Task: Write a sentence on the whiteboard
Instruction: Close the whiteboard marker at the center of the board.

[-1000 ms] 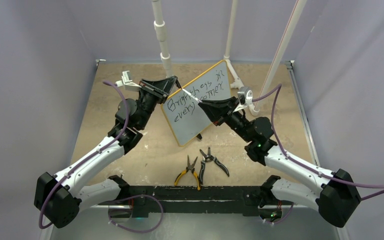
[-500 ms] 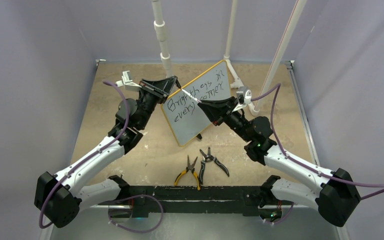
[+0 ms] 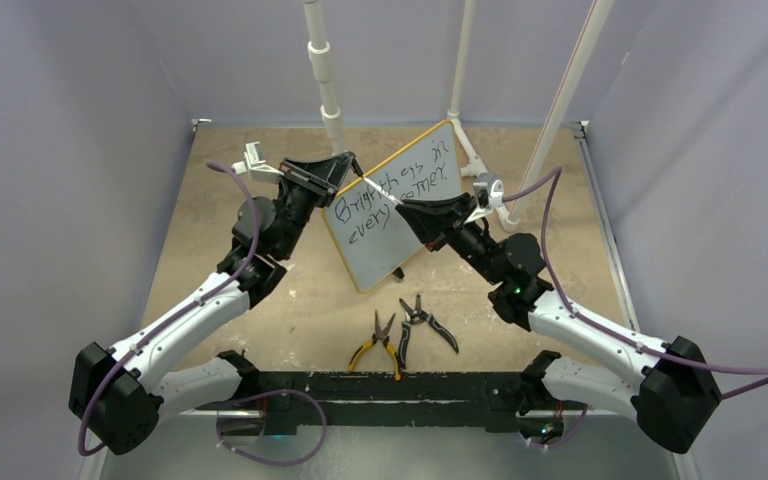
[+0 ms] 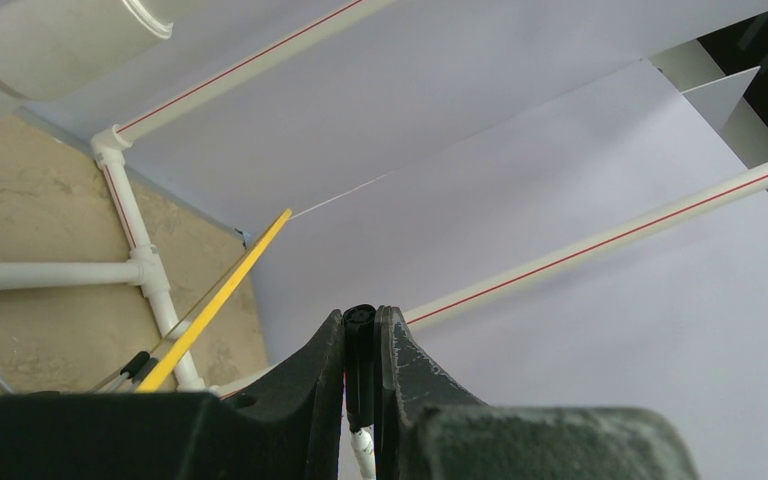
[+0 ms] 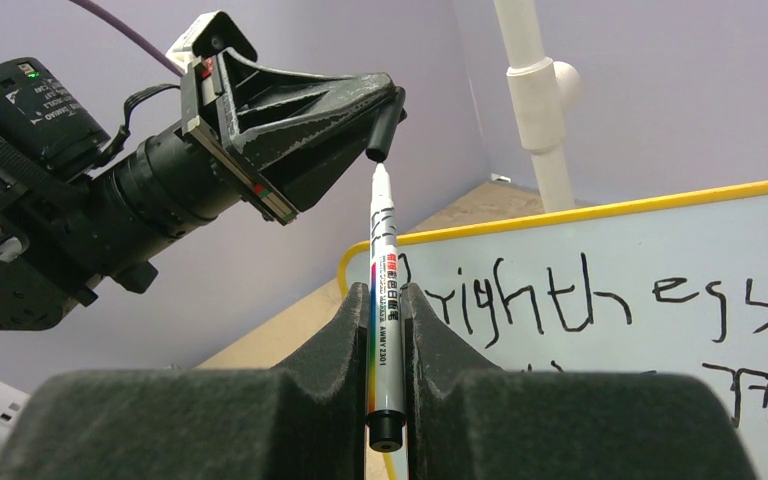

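Note:
The whiteboard (image 3: 382, 258) stands tilted at the table's middle, its yellow rim also showing in the left wrist view (image 4: 222, 295) and its face in the right wrist view (image 5: 610, 400). The sentence (image 3: 388, 195) is black script in two lines; the right wrist view shows "Brighthess" (image 5: 580, 295). My right gripper (image 3: 401, 206) (image 5: 387, 295) is shut on a white marker (image 3: 380, 192) (image 5: 384, 270). My left gripper (image 3: 351, 164) (image 4: 361, 325) is shut on the black marker cap (image 4: 361, 350) (image 5: 384, 130). The marker's tip sits at the cap's mouth, above the board's upper left corner.
Yellow-handled pliers (image 3: 375, 345) and black pliers (image 3: 428, 322) lie near the front rail. White PVC pipes (image 3: 325, 80) (image 3: 570, 90) rise at the back, with one pipe foot (image 3: 472, 155) behind the board. Purple walls close in the table.

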Controlling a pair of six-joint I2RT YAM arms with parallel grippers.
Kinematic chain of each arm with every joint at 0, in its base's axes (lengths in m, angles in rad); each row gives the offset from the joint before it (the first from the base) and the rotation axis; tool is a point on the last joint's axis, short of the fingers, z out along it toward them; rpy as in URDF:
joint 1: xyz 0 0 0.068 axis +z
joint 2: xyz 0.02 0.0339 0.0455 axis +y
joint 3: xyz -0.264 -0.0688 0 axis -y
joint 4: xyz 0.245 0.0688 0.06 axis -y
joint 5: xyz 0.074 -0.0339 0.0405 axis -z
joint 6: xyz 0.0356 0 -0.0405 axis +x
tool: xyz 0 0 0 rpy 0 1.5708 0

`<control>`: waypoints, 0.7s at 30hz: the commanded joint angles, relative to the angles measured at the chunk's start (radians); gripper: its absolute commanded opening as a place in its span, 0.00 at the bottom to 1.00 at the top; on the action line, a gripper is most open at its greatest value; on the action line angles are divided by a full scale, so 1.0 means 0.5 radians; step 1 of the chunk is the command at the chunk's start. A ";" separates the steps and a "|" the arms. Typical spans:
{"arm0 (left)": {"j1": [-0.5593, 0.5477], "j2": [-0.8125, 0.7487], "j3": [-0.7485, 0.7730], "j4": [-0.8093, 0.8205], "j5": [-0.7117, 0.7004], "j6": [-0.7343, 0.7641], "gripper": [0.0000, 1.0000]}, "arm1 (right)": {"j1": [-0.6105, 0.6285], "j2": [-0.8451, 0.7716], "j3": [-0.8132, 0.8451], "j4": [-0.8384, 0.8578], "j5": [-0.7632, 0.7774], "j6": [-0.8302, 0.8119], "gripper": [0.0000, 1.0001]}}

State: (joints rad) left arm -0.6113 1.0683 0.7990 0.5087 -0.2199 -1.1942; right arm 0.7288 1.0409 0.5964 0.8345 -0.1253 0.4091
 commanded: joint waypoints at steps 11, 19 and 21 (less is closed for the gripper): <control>-0.033 0.005 0.001 0.047 -0.011 0.010 0.00 | 0.005 -0.049 0.087 0.086 0.073 0.039 0.00; -0.044 0.002 0.003 0.029 -0.026 0.047 0.00 | 0.006 -0.048 0.081 0.099 0.086 0.067 0.00; -0.047 -0.003 0.007 0.010 -0.038 0.074 0.00 | 0.006 -0.049 0.085 0.091 0.090 0.073 0.00</control>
State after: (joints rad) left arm -0.6250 1.0698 0.7990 0.5049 -0.2375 -1.1889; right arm 0.7311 1.0382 0.5964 0.8383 -0.1135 0.4297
